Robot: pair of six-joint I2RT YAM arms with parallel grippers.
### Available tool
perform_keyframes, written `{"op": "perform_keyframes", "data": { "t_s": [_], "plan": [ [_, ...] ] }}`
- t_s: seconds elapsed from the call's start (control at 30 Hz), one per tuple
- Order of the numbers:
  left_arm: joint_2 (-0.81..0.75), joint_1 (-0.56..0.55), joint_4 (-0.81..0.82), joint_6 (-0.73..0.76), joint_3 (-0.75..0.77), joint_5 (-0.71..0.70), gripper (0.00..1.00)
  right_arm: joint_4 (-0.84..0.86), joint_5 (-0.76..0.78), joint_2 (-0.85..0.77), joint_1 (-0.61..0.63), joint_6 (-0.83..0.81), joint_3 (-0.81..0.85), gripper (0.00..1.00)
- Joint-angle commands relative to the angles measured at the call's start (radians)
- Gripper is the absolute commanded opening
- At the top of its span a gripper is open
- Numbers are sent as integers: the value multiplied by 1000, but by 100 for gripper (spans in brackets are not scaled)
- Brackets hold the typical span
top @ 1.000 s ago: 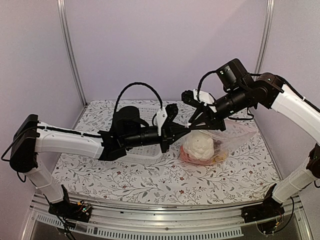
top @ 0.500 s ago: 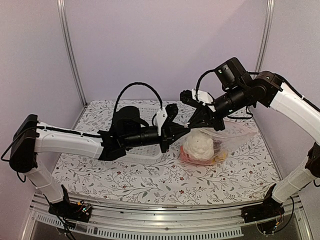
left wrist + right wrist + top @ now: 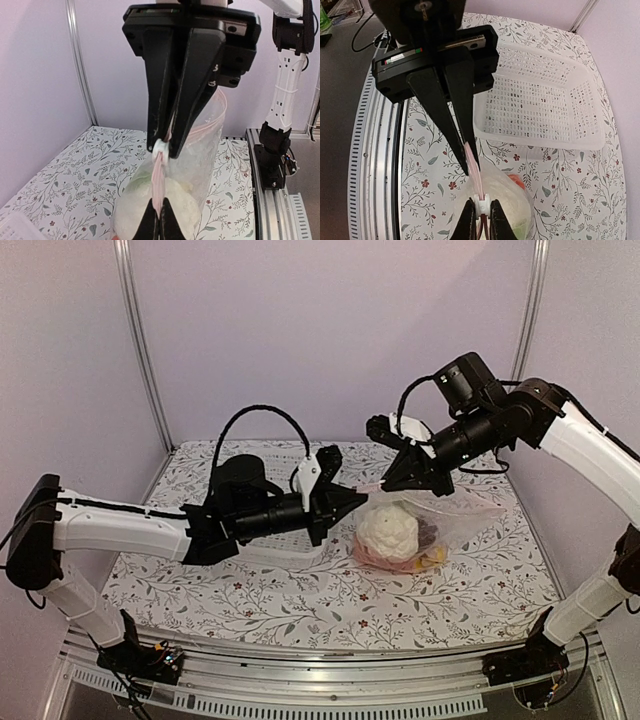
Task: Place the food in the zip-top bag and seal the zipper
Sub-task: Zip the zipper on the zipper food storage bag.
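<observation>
- The left gripper (image 3: 357,498) is clenching one end of the zipper (image 3: 159,182), apparently anchoring the strip so it is staying taut;
- the right gripper (image 3: 392,483) is pinching the white slider (image 3: 481,204) on that strip, probably readying the sealing pull;
- the zip-top bag (image 3: 455,520) is hanging between them and sagging onto the counter (image 3: 300,605), with the food (image 3: 388,532) sitting inside.

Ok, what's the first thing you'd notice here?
The left tool and right tool meet in the middle, both pinching the pink zipper of the clear bag. Inside the bag sits a big white cauliflower; a white basket lies left of it.
</observation>
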Motion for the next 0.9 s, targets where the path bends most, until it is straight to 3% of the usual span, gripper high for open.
{"op": "perform_keyframes", "data": {
  "t_s": [0.0, 0.37, 0.87],
  "plan": [
    [-91, 15, -2, -11, -60, -61, 0, -96, 33, -49, -93, -28, 5, 0],
    [-190, 39, -33, -14, -149, -135, 0, -170, 31, -139, -269, -117, -86, 0],
    [-198, 77, -35, -11, -170, -131, 0, -241, 18, -219, -449, -226, -201, 0]
  ]
}}
